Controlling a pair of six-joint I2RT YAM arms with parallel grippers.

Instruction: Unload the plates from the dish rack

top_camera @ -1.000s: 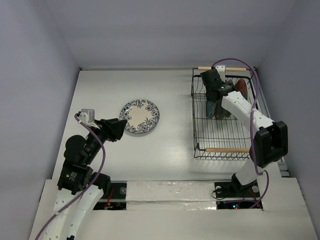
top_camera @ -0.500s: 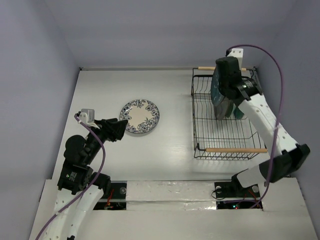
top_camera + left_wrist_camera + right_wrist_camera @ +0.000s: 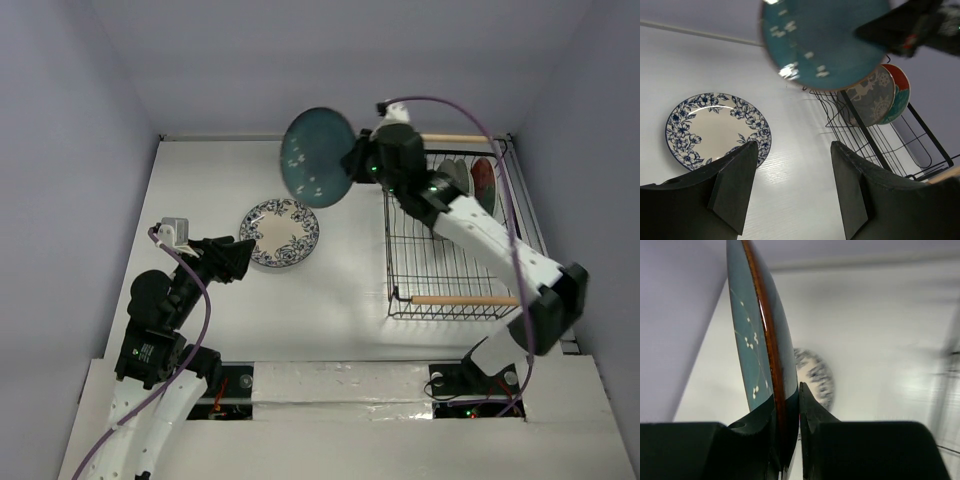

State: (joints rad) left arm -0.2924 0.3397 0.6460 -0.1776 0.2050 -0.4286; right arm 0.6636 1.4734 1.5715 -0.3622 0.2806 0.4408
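Two plates are left standing in the dish rack [image 3: 388,230]: the deer plate [image 3: 871,95] and, just behind it, the red plate [image 3: 900,87]. A second ago the right gripper [image 3: 787,405] was down among the plates inside the rack. Half a second ago the speckled teal plate [image 3: 318,157] had been drawn up on edge above the wires. Now it has been carried leftward, clear of the rack's left wall, and is held in the air over the far part of the table [image 3: 330,300]. The jaws are clamped on the plate's right-hand rim, one finger on each face, and the plate is kept nearly upright with its speckled face turned toward the left arm. How high it hangs above the table cannot be judged well from above.

The patterned-rim plate [image 3: 279,233] lies flat on the table where it lay a second ago, well apart from the rack. The left gripper [image 3: 792,185] is poised just near that plate's edge, its jaws parted and nothing between them; the arm has not shifted.

The second plate is thus judged to be out of the rack but not yet set down. A lowering and tilting to flat is called for next, with care that the rim is not slipped from the narrow pinch.
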